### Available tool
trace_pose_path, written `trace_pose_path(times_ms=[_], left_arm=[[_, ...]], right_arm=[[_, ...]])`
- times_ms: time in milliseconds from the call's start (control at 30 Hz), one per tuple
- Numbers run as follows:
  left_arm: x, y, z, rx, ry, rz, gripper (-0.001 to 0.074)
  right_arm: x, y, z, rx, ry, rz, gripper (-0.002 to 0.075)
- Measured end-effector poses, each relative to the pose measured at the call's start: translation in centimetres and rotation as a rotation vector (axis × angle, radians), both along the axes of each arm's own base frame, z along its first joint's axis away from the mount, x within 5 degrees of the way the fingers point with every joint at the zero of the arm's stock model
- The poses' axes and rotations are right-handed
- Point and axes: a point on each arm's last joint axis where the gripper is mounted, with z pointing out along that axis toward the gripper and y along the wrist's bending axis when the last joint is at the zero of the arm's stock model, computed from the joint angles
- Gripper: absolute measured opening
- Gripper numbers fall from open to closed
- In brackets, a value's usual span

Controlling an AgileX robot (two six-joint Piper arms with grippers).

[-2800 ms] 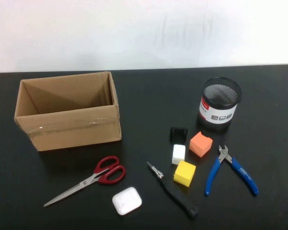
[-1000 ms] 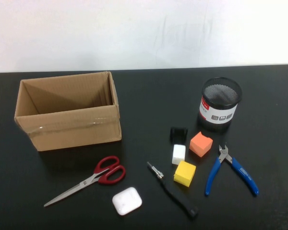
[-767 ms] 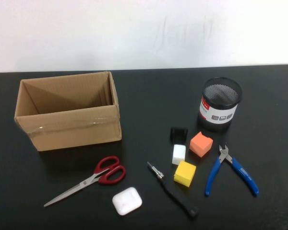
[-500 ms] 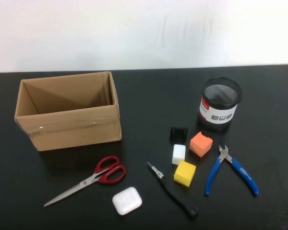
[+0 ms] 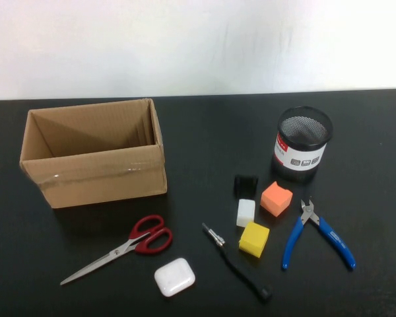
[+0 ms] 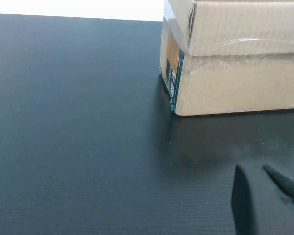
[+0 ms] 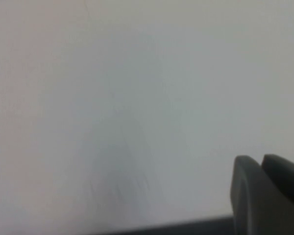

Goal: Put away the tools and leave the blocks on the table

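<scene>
Scissors (image 5: 122, 247), red-handled, lay just in front of cardboard box (image 5: 96, 153): rigid, slick steel, best gripped at the pivot; left gripper (image 6: 267, 198) beside the box and right gripper (image 7: 267, 193) facing the wall both closed, empty

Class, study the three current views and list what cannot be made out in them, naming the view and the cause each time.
1. Cardboard box floor: high view, hidden by its near wall.
2. Mesh pen cup contents: high view, dark interior.
3. Left gripper: outside the high view; left wrist view cuts it at the edge, shut.
4. Right gripper: outside the high view; right wrist view shows only a corner, shut, facing blurred wall.
5. Small black object behind the white block: too small to identify.
</scene>
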Motion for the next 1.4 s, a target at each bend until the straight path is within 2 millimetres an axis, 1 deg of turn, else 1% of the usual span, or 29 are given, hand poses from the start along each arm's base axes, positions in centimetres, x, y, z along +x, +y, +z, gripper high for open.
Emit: trace_pose_path(times_ms=[33,67,100,267,400,500,600,700,833,967,1067,1167,1267,1367,1400], left_arm=[[0.0,0.0,0.0,0.0,0.0,0.0,-0.0004],[0.0,0.0,0.0,0.0,0.0,0.0,-0.0004],[0.0,0.0,0.0,0.0,0.0,0.0,-0.0004],[0.0,0.0,0.0,0.0,0.0,0.0,-0.0004],[0.0,0.0,0.0,0.0,0.0,0.0,-0.0004],[0.0,0.0,0.0,0.0,0.0,0.0,-0.0004],[0.0,0.0,0.0,0.0,0.0,0.0,-0.0004],[0.0,0.0,0.0,0.0,0.0,0.0,-0.0004],[0.0,0.0,0.0,0.0,0.0,0.0,-0.0004],[0.0,0.0,0.0,0.0,0.0,0.0,-0.0004],[0.0,0.0,0.0,0.0,0.0,0.0,-0.0004],[0.0,0.0,0.0,0.0,0.0,0.0,-0.0004],[0.0,0.0,0.0,0.0,0.0,0.0,-0.0004],[0.0,0.0,0.0,0.0,0.0,0.0,-0.0004],[0.0,0.0,0.0,0.0,0.0,0.0,-0.0004]], right_arm=[[0.6,0.0,-0.3,-0.008,0.032,0.004,-0.0007],[2.6,0.1,-1.3,0.002,0.113,0.01,-0.0007],[1.9,0.2,-1.1,0.019,0.105,0.025,-0.0007],[4.7,0.9,-3.1,0.09,0.283,0.079,-0.0007],[7.2,1.8,-4.9,0.077,0.411,0.136,-0.0007],[8.7,3.0,-6.7,0.021,0.523,0.205,-0.0007],[9.6,3.9,-8.1,-0.046,0.637,0.271,-0.0007],[10.4,4.3,-9.0,-0.085,0.741,0.312,-0.0007],[11.4,4.5,-9.1,-0.146,0.849,0.339,-0.0007],[12.0,4.7,-9.1,-0.205,0.909,0.355,-0.0007],[12.3,5.6,-9.6,-0.29,0.953,0.387,-0.0007],[12.5,7.1,-10.6,-0.439,0.986,0.425,0.0001],[12.9,8.1,-11.5,-0.552,1.006,0.412,0.0055],[13.5,8.3,-12.5,-0.571,1.048,0.363,0.018],[13.8,8.4,-12.9,-0.575,1.065,0.358,0.0233]])
